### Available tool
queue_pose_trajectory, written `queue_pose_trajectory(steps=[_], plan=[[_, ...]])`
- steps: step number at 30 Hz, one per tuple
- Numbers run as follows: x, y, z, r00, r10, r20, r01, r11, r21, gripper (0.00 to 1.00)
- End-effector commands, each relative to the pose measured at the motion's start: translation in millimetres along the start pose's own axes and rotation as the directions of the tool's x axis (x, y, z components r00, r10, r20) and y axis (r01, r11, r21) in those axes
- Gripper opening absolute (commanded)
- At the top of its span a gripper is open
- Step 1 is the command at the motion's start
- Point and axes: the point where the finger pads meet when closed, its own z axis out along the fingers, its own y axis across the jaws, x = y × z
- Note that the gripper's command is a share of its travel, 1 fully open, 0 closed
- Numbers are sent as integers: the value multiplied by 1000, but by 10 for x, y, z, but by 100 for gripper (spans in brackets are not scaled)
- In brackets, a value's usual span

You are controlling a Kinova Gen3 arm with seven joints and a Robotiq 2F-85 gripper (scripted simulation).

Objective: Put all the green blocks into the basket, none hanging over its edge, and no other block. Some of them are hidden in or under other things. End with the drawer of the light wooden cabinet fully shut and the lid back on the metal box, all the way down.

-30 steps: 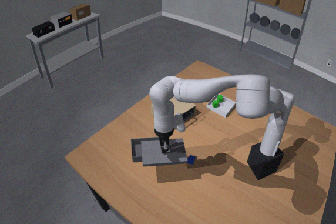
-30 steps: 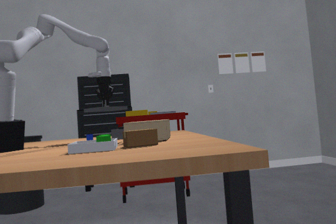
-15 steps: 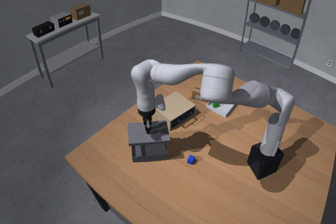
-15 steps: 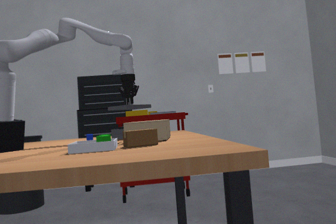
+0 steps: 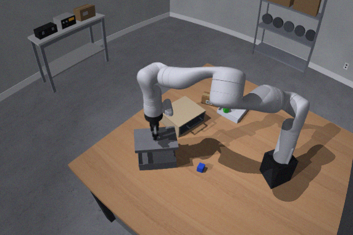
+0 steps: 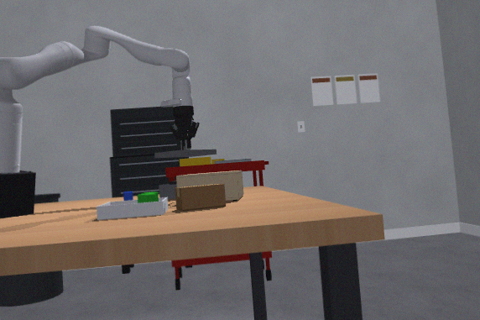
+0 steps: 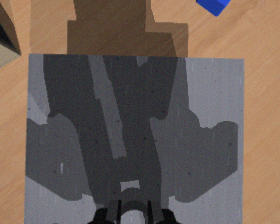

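My gripper (image 5: pixel 155 137) (image 6: pixel 185 148) (image 7: pixel 134 216) is shut on the grey lid (image 5: pixel 143 140) (image 6: pixel 206 152) (image 7: pixel 216 85), gripping it at the middle of its top. The lid is level and hangs above the open metal box (image 5: pixel 157 165) (image 6: pixel 167 191), with a gap between them. It hides much of the box's inside. The light wooden cabinet (image 5: pixel 185 110) (image 6: pixel 234 180) stands behind; its dark front and handle show, but I cannot tell whether the drawer is fully shut. Green (image 5: pixel 226 110) (image 6: pixel 148 197) shows in the white basket (image 5: pixel 228 118) (image 6: pixel 130 211); the number of blocks is unclear.
A blue block (image 5: pixel 200 167) (image 6: pixel 128 196) (image 7: pixel 214 6) lies on the table right of the metal box in the top view. A brown carton (image 5: pixel 207 98) (image 6: pixel 201 197) stands between cabinet and basket. The cabinet is close behind the lid. My arm partly covers the basket and carton.
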Motion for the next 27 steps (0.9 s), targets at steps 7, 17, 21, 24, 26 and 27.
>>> queue_pose_trajectory(steps=[7,17,21,24,26,27], plan=[[-5,-1,38,1000,0,2,0,1000,0,10],[-6,-1,171,1000,0,2,0,1000,0,10],[-6,-1,249,1000,0,2,0,1000,0,10],[-6,-1,291,1000,0,2,0,1000,0,10],[-7,-2,312,1000,0,2,0,1000,0,10],[-7,-2,333,1000,0,2,0,1000,0,10]])
